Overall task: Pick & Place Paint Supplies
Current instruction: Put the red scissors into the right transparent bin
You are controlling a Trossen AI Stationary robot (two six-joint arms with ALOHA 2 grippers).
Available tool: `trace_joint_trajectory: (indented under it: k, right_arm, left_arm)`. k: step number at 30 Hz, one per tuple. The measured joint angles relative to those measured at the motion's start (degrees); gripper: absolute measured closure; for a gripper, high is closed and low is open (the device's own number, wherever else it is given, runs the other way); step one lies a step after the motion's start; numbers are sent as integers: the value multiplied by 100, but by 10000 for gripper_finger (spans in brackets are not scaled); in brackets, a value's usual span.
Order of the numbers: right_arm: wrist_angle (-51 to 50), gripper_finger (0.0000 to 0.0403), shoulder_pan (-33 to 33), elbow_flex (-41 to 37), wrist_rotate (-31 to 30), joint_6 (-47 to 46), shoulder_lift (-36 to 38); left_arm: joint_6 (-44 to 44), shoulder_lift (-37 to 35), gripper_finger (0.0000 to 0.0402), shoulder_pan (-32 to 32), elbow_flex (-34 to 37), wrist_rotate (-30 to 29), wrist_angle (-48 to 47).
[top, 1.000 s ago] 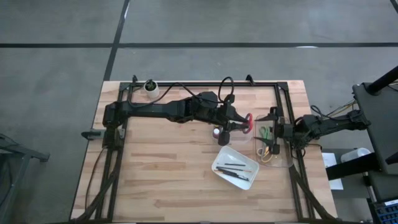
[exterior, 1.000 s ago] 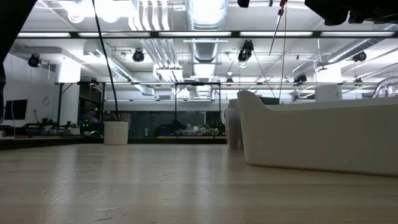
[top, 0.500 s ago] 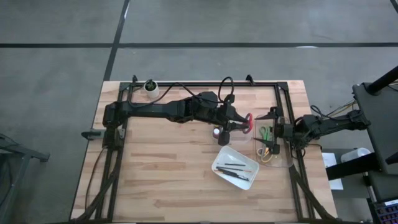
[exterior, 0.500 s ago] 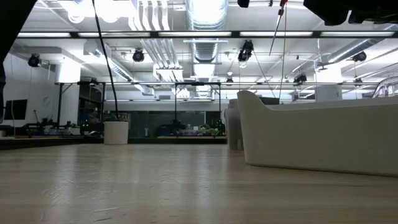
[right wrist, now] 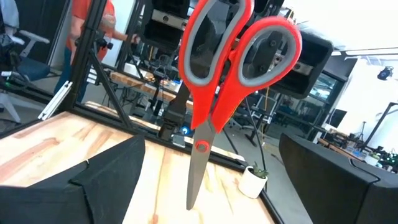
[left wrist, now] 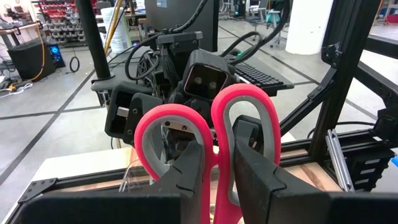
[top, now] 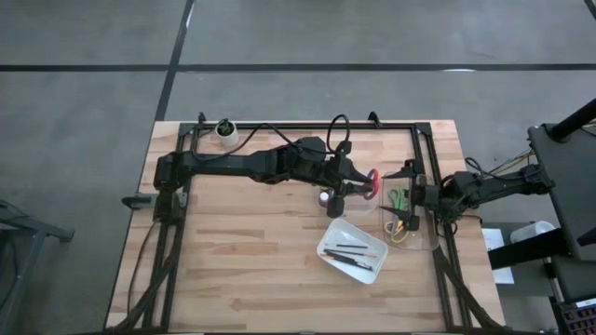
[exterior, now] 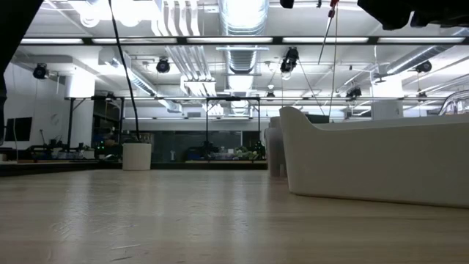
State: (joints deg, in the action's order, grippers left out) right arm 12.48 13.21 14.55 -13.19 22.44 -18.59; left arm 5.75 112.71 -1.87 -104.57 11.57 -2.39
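The left gripper clenches its fingers on the red scissors, held above the worktop. The right gripper faces them, fingers spread wide and empty.

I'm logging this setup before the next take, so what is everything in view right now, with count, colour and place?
Red-handled scissors: one, red with grey-lined loops, held off the table in the left end effector, blades hanging down.
Other scissors: two, green-handled and yellow-handled, in the clear container at the table's right edge.
Brushes: a few, thin and dark, lying in the white tray.
White cup: one, with a bit of green in it, at the table's far left corner.
Small capped thing: one, pale, colour unclear, under the left arm.
Person: one, in orange, beyond the table.
Left end effector: shut on the scissors, mid-table.
Right end effector: open, facing the scissors.
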Motion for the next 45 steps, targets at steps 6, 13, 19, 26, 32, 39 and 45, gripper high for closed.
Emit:
trace_joint_trajectory:
  k: [6,13,19,26,32,39,45]
  right_arm:
    - [41,34,2,1,47,-867,-3]
    - [190,34,0,0,-236,-1259,-334]
    - [799,34,0,0,-314,-1257,-929]
    - [1233,34,-14,75,-992,-1478,-1490]
    - [1360,34,-17,298,-934,-1499,-1953]
    - [1349,34,-26,787,-830,-1235,-2647]
    - [1260,34,-26,1288,-1007,-949,-3135]
  left_arm:
    - [29,0,334,-3,0,-2,34]
    - [44,0,334,-11,-2,-2,146]
    - [42,0,334,-13,-2,-2,144]
    - [42,0,334,-15,-2,-2,140]
    - [23,0,334,-15,-2,-2,135]
    - [23,0,334,-15,-2,-2,135]
    - [20,0,334,-15,-2,-2,131]
